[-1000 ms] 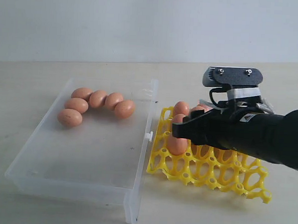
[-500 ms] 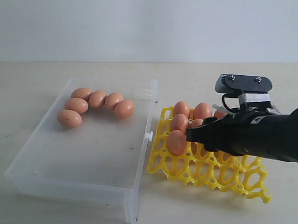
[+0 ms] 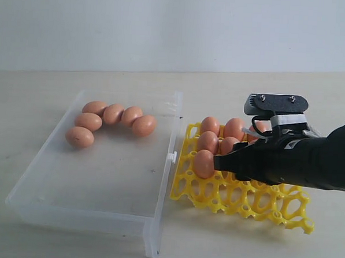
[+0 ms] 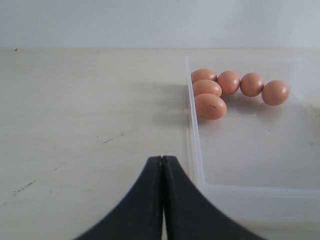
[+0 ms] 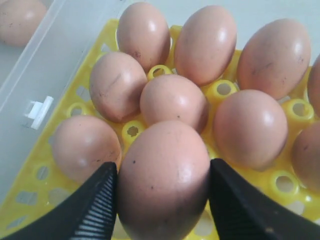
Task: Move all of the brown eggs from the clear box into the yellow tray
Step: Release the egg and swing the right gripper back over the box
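Last second: the right tool [image 5: 162, 171] backed off from the box-side edge of the yellow tray [image 3: 238, 204], then dipped slightly lower. The seated egg by the latch [image 3: 203, 164] is now uncovered in the exterior view.

The right tool is clamped on one egg [image 5: 161, 150], a finger on each flank, over the cup next to that latch-side egg. My read is that it's mid-lowering and not placed yet. I can't tell whether the egg has bottomed out in the cup.

Status: six eggs [image 3: 112, 114] are left in the clear box [image 3: 100, 177], bunched in an arc at the far corner. About nine are seated in the tray, so we're past halfway.

Orientation: the held egg's long axis runs along the fingers, and the pinch is across the short axis. It goes in end-on, like the seated ones, which stand upright. I can't tell which end is blunt. The box eggs lie on their sides.

The left tool [image 4: 162, 167] is pinched closed on nothing, over bare tabletop [image 4: 75, 125] just outside the box.
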Tool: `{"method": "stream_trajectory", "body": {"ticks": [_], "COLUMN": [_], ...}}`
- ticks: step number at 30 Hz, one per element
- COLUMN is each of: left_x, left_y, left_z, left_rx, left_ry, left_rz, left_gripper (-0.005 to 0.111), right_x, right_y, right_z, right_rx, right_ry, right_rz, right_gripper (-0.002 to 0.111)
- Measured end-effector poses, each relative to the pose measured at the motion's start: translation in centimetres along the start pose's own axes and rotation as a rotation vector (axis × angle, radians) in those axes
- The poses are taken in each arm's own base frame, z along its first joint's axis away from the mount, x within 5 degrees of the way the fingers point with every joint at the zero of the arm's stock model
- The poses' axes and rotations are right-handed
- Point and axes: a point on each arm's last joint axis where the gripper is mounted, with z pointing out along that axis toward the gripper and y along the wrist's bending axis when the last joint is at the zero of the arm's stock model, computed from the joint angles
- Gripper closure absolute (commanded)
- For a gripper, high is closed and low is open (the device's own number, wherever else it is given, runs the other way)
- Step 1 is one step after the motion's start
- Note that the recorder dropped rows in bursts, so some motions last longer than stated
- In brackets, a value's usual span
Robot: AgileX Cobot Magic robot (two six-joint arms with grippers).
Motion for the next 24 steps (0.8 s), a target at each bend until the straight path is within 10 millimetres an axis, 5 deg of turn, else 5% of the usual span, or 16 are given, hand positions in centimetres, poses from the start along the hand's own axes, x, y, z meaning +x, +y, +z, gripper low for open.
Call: {"method": "stream_trajectory", "body": {"ticks": [24], "left_x": [0.0], "left_y": [0.0], "left_z": [0.0], "left_rx": [0.0], "left_ry": [0.0], "left_rz": [0.0], "left_gripper": [0.107], "right_x": [0.33], "right_y": [0.68], "right_z": [0.58], "right_rx": [-0.006], "right_ry": [-0.014], "right_rz": [-0.009], "right_gripper": [0.108]}}
